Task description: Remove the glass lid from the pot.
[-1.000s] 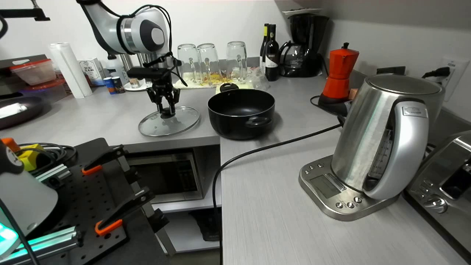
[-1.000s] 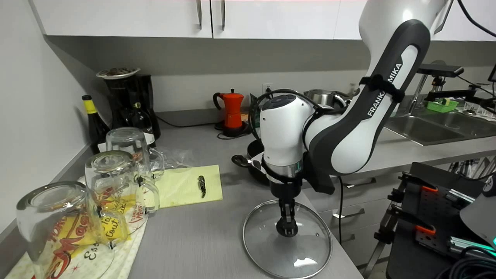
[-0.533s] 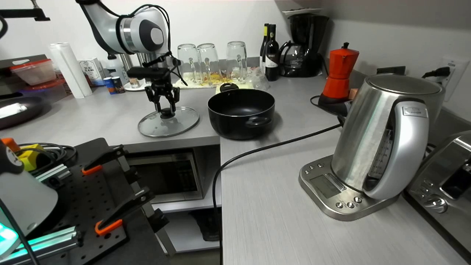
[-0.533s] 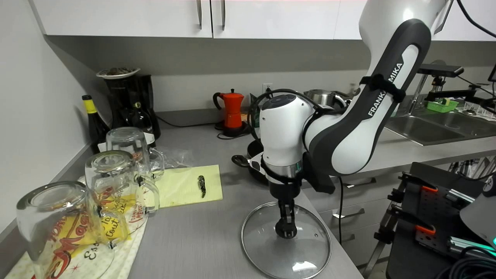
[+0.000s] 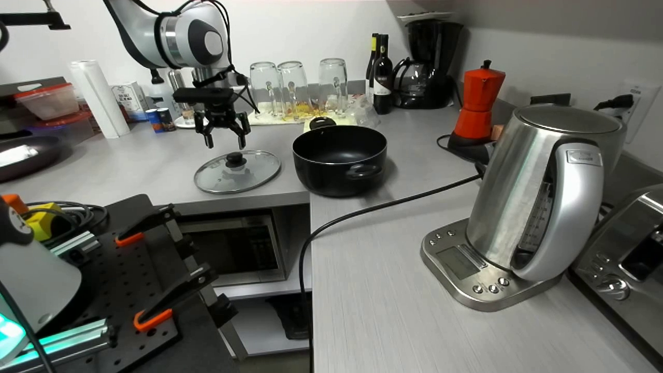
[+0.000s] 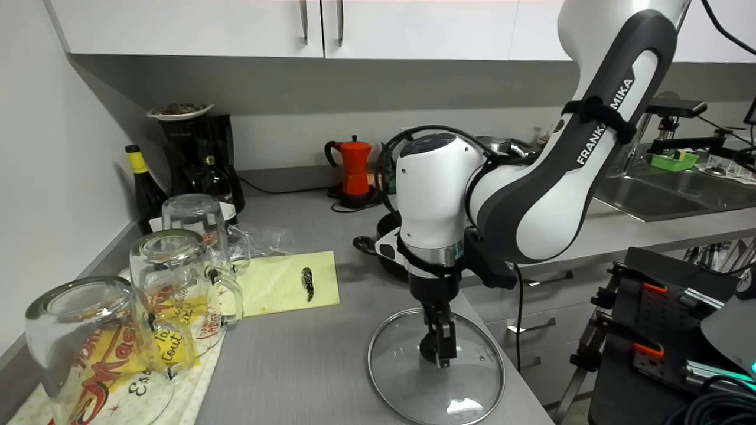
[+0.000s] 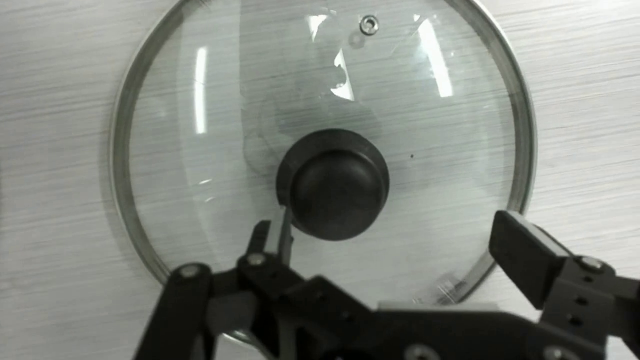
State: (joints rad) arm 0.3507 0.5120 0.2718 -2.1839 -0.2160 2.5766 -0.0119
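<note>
Released, with fingers [image 7: 522, 252] spread well apart on the gripper [image 5: 225, 143]. Hangs tips-down in the air in an exterior view, at about eleven o'clock from a black knob [image 5: 235, 159], near it but apart. Covers part of that knob with a fingertip [image 6: 446, 354] in an exterior view, and crosses its edge at about eight o'clock in the wrist view.

At five o'clock from the gripper in an exterior view: the glass lid [image 5: 238, 178], flat on the grey counter [image 5: 145, 166], knob up, with a small metal vent [image 7: 369, 25] just past twelve o'clock from the knob in the wrist view.

At about three o'clock from the lid in an exterior view, near but apart: the open-topped black pot [image 5: 331, 176], upright on the counter, with short handles [image 5: 364, 170] at eleven and four o'clock. Mostly hidden behind the robot arm [image 6: 434, 195] in an exterior view, between eleven and twelve o'clock from the lid.

Farther out in an exterior view: upturned glass mugs [image 5: 293, 88] at one o'clock from the lid; from the pot, dark bottles [image 5: 382, 83] at one, a red moka pot [image 5: 479, 96] past two, a steel kettle [image 5: 518, 181] just past three.
</note>
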